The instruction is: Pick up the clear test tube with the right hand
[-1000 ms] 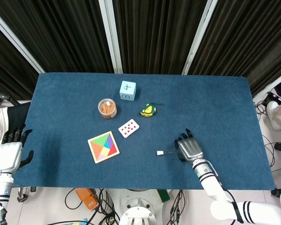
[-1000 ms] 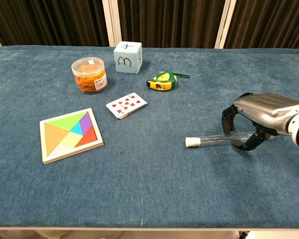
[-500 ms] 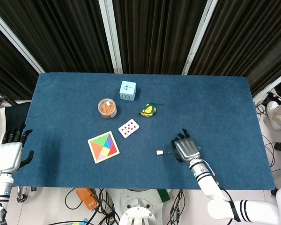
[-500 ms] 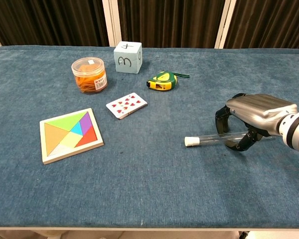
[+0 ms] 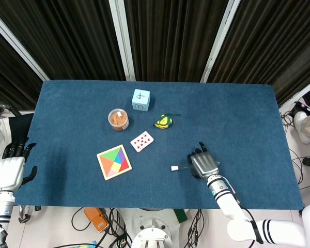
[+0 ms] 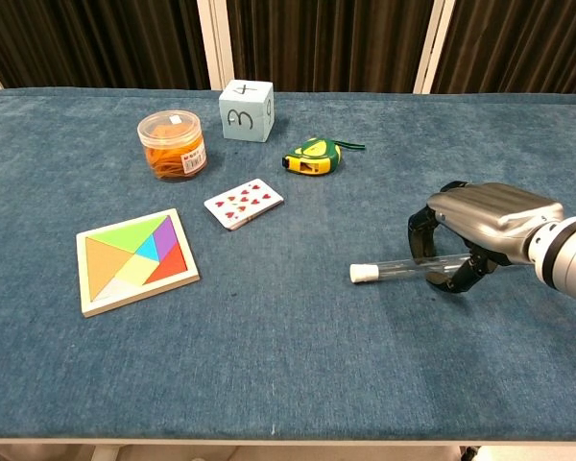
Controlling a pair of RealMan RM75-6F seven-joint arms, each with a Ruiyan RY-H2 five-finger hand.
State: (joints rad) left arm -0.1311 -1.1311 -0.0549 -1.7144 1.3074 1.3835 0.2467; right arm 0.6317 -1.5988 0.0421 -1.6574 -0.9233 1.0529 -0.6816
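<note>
Clear test tube (image 6: 403, 267), white-capped: lies flat on the blue worktop (image 6: 288, 365), right of frame centre in the chest view, cap end pointing frame-left. Right hand (image 6: 475, 223): arched over the tube's far end, fingers (image 6: 420, 233) curled down around it; tube still resting on the cloth. Left hand (image 5: 10, 168): lower left of the head view, off the worktop edge, fingers apart, holding nothing.
</note>
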